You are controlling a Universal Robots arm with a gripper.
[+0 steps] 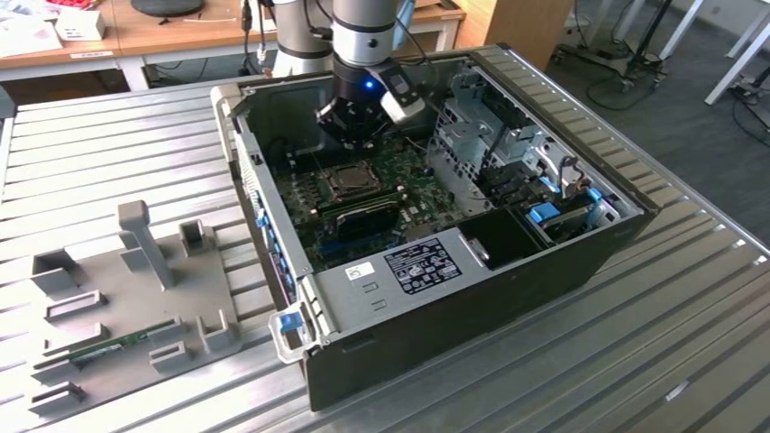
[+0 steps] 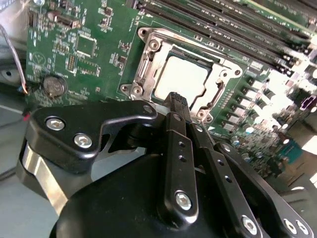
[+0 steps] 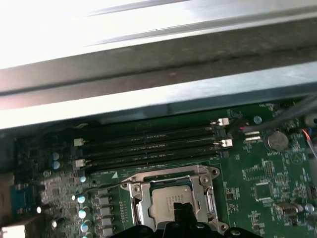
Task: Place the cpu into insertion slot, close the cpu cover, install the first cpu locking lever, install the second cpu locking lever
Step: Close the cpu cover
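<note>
The cpu (image 2: 181, 79) lies flat in the insertion slot (image 2: 143, 74) of the green motherboard, its silver top showing through the window of the cpu cover (image 2: 218, 67). The cover lies down flat around the chip. My gripper (image 2: 179, 99) hangs just above the socket's edge, shut with nothing between its black fingers. In the first wrist view the gripper (image 3: 179, 210) tip overlaps the cpu (image 3: 166, 198) inside the cover (image 3: 136, 201). In the exterior view the gripper (image 1: 355, 137) is inside the open computer case, above the insertion slot (image 1: 349, 180). I cannot make out the locking levers' position.
Long black memory slots (image 3: 148, 144) run beside the socket. Case walls (image 1: 247, 153) and a metal drive cage (image 1: 481, 135) hem in the board. A coin battery (image 2: 54, 85) sits on the board. A grey fixture tray (image 1: 121, 298) lies on the table at the exterior view's left.
</note>
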